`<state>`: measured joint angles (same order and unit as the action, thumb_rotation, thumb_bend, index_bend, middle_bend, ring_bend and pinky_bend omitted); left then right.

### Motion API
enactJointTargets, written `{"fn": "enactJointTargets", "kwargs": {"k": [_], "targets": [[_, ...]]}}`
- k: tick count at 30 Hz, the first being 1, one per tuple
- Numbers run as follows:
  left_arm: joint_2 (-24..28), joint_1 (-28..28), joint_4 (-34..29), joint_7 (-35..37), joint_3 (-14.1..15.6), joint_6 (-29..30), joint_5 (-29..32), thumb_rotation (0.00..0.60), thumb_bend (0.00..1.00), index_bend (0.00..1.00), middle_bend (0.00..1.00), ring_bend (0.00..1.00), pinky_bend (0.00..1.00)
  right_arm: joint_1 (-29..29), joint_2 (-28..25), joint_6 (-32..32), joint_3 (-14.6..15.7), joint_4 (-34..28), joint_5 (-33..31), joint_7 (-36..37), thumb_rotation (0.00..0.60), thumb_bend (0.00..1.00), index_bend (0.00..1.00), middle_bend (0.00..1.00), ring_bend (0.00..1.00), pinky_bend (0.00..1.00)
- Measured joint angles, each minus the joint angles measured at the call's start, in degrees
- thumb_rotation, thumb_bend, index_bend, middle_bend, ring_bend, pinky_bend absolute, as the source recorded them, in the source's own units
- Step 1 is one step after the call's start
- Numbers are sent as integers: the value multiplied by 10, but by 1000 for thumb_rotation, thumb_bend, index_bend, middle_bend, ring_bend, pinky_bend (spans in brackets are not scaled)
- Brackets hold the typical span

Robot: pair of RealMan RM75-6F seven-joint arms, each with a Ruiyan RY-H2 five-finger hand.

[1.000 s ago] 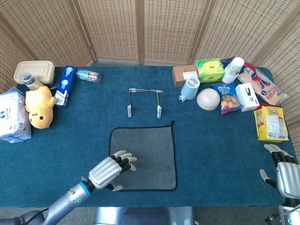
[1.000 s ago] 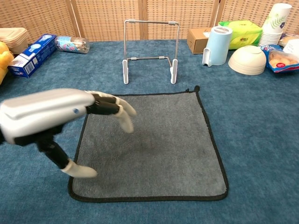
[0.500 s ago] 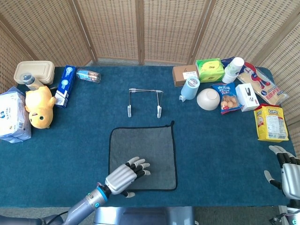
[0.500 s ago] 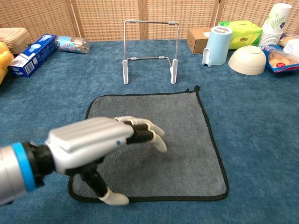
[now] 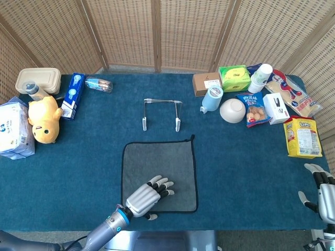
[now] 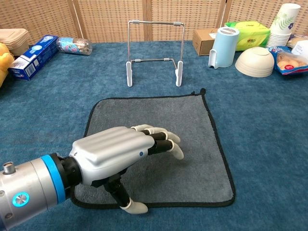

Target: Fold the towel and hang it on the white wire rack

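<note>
A grey towel [image 5: 167, 162] [image 6: 192, 130] with a black hem lies flat and unfolded on the blue table. The white wire rack [image 5: 162, 114] [image 6: 154, 50] stands upright just beyond its far edge, with nothing on it. My left hand [image 5: 147, 195] [image 6: 122, 159] hovers palm down over the towel's near left part, fingers apart and pointing right, thumb by the near hem, holding nothing. My right hand [image 5: 323, 191] shows only in the head view, at the table's near right corner, far from the towel, fingers apart and empty.
At the back right stand a blue jug [image 5: 212, 99], a white bowl [image 5: 232, 110], a cardboard box [image 5: 206, 82], cups [image 5: 260, 77] and snack packs [image 5: 302, 137]. On the left are a yellow plush toy [image 5: 44, 120], a blue box [image 5: 72, 95] and a tissue pack [image 5: 13, 128].
My left hand has slid right and toward the near edge over the towel. My right hand has drifted a little nearer the table's corner. The towel has not moved.
</note>
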<state>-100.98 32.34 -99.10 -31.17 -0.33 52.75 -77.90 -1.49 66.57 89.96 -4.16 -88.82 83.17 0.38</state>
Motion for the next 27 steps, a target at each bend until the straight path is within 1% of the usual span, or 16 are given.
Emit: {"fn": "enactJointTargets", "kwargs": {"k": [17, 27], "targets": [[-31, 13, 28, -3, 5, 4, 20, 600, 228, 208, 102, 37, 4, -7, 0, 2, 0, 6, -1, 10, 600, 224, 214, 229, 267, 366], [-45, 15, 43, -9, 6, 22, 20, 600, 228, 222, 114, 45, 4, -11, 0, 4, -1, 8, -2, 14, 600, 224, 214, 229, 267, 366]]}}
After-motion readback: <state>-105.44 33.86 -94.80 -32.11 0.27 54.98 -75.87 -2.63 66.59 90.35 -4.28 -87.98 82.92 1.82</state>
